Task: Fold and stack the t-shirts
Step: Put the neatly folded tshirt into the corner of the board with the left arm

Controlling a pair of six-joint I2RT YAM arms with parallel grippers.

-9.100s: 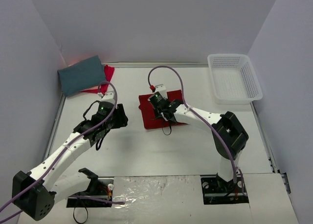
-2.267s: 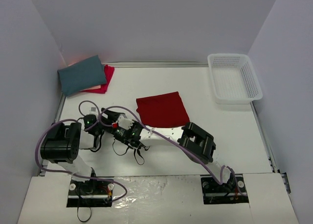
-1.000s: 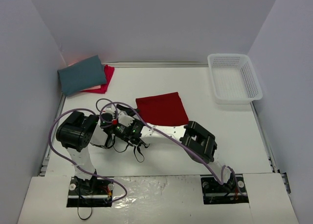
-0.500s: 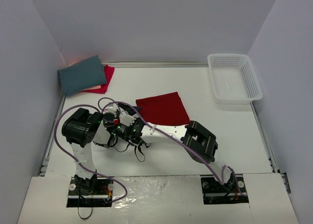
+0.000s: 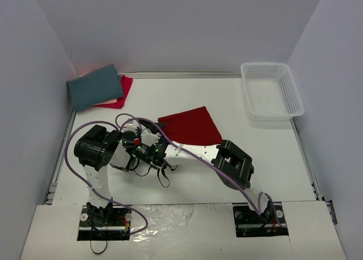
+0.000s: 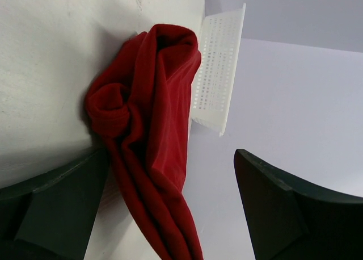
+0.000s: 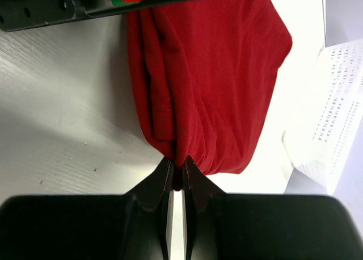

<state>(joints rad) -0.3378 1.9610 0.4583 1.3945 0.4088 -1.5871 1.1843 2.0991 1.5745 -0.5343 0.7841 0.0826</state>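
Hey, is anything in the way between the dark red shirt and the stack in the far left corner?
Bare table lies between the deep red shirt and the teal-topped stack. But the open left gripper and purple cable loops sit beside the corner pinched by the right gripper, so a straight drag could meet them.

The left fingers [image 6: 289, 209] have swung in beside the deep red shirt [image 5: 190, 126].

The deep red t-shirt [image 5: 190, 126] mid-table is plain and unpatterned. At the far left, the slate-teal t-shirt [image 5: 95, 87] and the brighter pinkish-red t-shirt [image 5: 123, 88] are plain too. The mesh basket [image 5: 275, 116] at the far right is white with rows of small holes. The table [image 5: 187, 92] is white.
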